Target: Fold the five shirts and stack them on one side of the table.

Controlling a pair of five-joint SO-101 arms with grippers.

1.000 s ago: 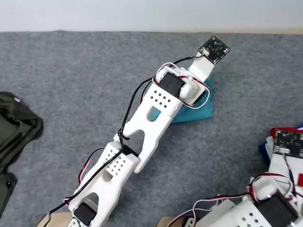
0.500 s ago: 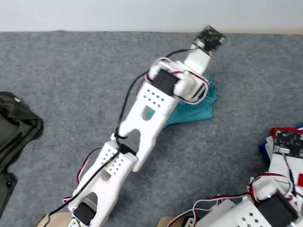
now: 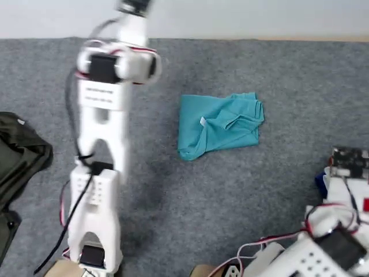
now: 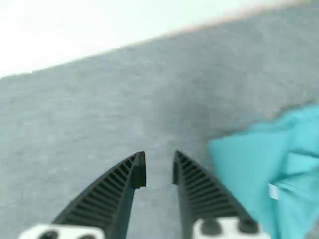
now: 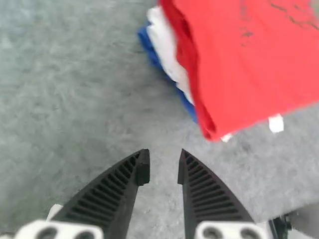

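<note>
Teal shirt [image 3: 219,124] sits folded mid-table, well apart from the stack [image 5: 239,64]. Our left gripper [image 4: 159,169] and right gripper [image 5: 163,167] are slightly apart, empty. Grab one layer and we reckon it'll unfold.

Soft cloth, hard plastic
Wrinkly matt teal shirt [image 3: 219,124] on fuzzy grey table cover [image 3: 277,173]; smooth white plastic arm [image 3: 101,98], ribbed black fingers [image 4: 119,191].

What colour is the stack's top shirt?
The top shirt is red, clearest in the right wrist view.
</note>
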